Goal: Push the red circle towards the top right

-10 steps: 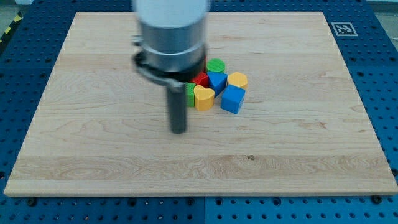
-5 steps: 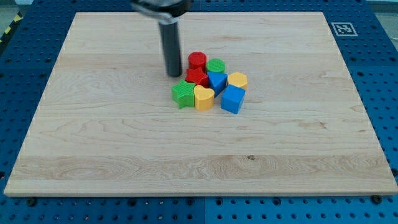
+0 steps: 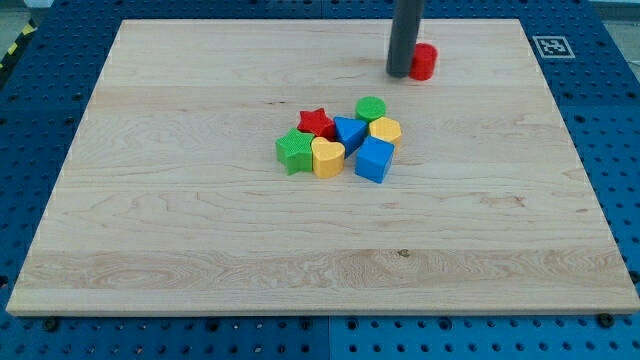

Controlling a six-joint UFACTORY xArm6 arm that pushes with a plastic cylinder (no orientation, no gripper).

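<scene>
Red circle (image 3: pixel 424 61), near board (image 3: pixel 150 200) top edge, at 1 o'clock from the block cluster: touches my tip (image 3: pixel 400 73) at the tip's 3 o'clock; rod carries no pincer, none to report.

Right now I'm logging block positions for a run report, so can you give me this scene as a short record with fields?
target: red circle block, near the view's top, right of centre
tip: my tip, touching the red circle's left side
cluster: red star block, green circle block, blue block, yellow block, green star block, yellow heart block, blue cube block
cluster place: board centre, apart from target
surface: wooden board
</scene>
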